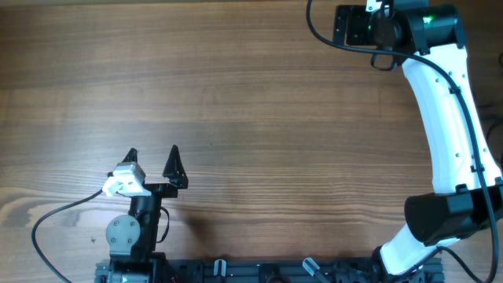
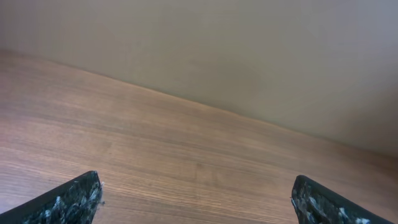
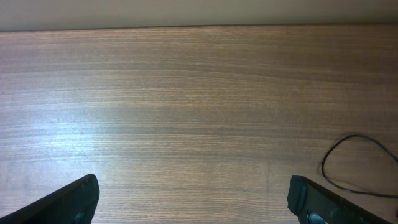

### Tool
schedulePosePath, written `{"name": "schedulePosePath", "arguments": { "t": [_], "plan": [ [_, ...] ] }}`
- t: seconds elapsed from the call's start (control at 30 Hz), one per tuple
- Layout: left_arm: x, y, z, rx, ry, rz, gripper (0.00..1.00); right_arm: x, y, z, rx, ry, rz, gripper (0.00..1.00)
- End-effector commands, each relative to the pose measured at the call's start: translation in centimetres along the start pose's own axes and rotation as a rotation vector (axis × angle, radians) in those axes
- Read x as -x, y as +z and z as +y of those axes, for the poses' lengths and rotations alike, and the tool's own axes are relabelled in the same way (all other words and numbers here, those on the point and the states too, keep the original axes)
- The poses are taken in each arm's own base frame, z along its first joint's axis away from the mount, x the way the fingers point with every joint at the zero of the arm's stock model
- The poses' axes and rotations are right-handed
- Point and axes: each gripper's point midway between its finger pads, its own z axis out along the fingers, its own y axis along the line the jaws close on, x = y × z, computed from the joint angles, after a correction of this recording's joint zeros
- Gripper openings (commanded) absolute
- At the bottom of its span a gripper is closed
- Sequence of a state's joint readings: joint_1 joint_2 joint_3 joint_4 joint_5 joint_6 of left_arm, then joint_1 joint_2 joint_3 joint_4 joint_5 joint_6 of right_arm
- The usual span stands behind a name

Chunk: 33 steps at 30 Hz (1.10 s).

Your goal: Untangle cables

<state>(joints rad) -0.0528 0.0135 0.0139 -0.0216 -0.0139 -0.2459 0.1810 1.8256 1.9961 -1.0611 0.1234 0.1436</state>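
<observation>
— How far along are we?

— Barely starting, I'm judging. Nearest me, the left gripper (image 1: 152, 153) is hanging with its fingers spread wide, holding nothing. Far out, the right gripper (image 3: 193, 186) is gaping too, also empty.

— Where's the cable lying?

— I'm seeing only what may be a cable (image 3: 357, 135): a thin black loop on the table (image 3: 186, 93), just past the right gripper's finger and running off frame. Overhead is showing just a bit at the right edge. All the untangling is waiting.

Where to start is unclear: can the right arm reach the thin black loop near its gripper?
Probably yes: the loop lies on bare table just beside the open right gripper, nothing between.
</observation>
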Motion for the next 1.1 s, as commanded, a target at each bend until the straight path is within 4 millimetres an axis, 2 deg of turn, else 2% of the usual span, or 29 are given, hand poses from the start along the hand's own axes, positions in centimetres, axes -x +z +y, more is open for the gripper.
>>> {"name": "schedulePosePath", "arguments": {
  "t": [0.0, 0.73, 0.93, 1.07],
  "plan": [
    [-0.93, -0.03, 0.64, 0.031, -0.004, 0.027, 1.00, -0.15, 0.42, 0.40, 0.014, -0.016, 0.010, 1.00],
    [-1.36, -0.04, 0.65, 0.025, 0.010, 0.046, 1.00, -0.15, 0.42, 0.40, 0.014, -0.016, 0.010, 1.00],
    [-1.28, -0.04, 0.90, 0.029, 0.169, 0.047, 1.00, -0.15, 0.42, 0.40, 0.014, -0.016, 0.010, 0.99],
    [-1.41, -0.05, 0.56, 0.009, 0.185, 0.052, 1.00, -0.15, 0.42, 0.40, 0.014, -0.016, 0.010, 1.00]
  ]
}}
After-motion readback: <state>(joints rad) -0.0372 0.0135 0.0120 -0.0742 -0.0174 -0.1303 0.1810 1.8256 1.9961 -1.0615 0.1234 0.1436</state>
